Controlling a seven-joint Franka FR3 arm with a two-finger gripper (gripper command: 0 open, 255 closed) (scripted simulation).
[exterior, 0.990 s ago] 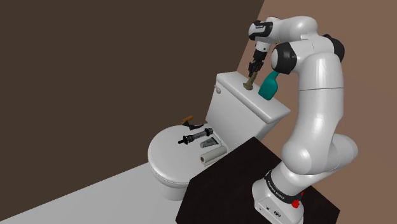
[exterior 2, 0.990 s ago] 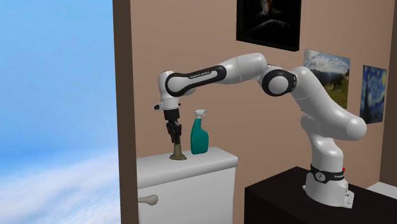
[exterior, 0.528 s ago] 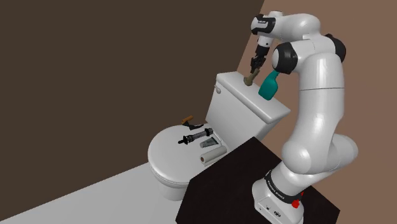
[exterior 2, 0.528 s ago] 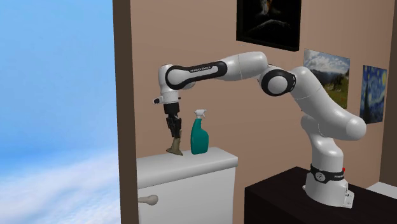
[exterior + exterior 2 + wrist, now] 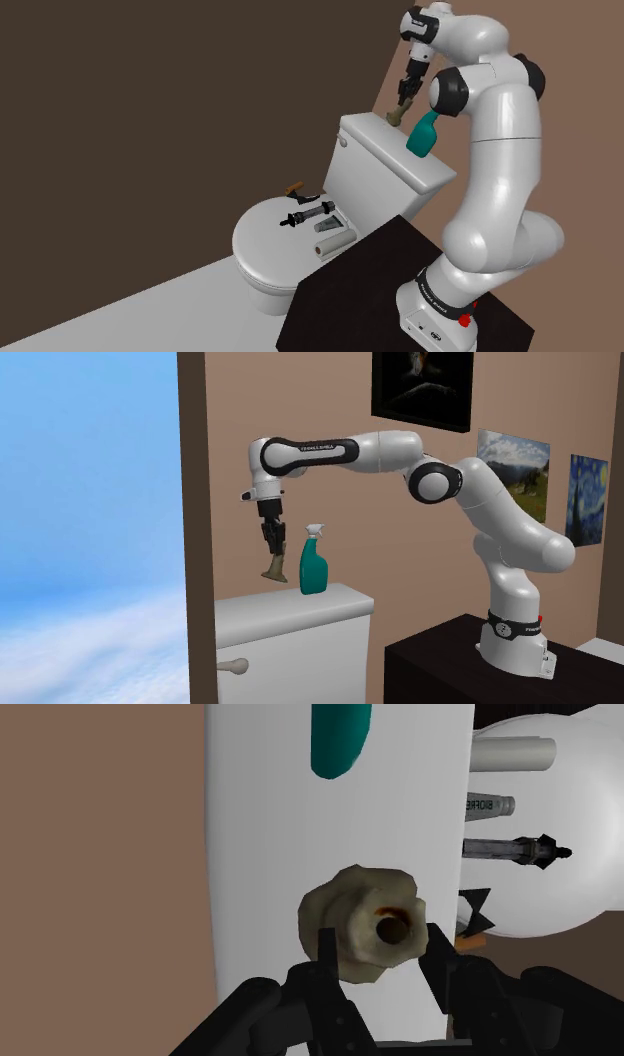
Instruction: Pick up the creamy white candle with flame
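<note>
And there it is: we've got the black jaws clamped tight on the lumpy beige candle [image 5: 272, 568] with a scorched orange-brown hollow in its top, one jaw on either side of it in the wrist view. The candle hangs in the air, clear of the white toilet tank lid [image 5: 338, 602], above that lid's end at the second exterior view's left. Just beside it, not touching, a teal spray bottle [image 5: 313, 564] stands upright on the lid. Below, on the closed white toilet seat cover [image 5: 262, 240], we spot small black and grey tools [image 5: 315, 217].
</note>
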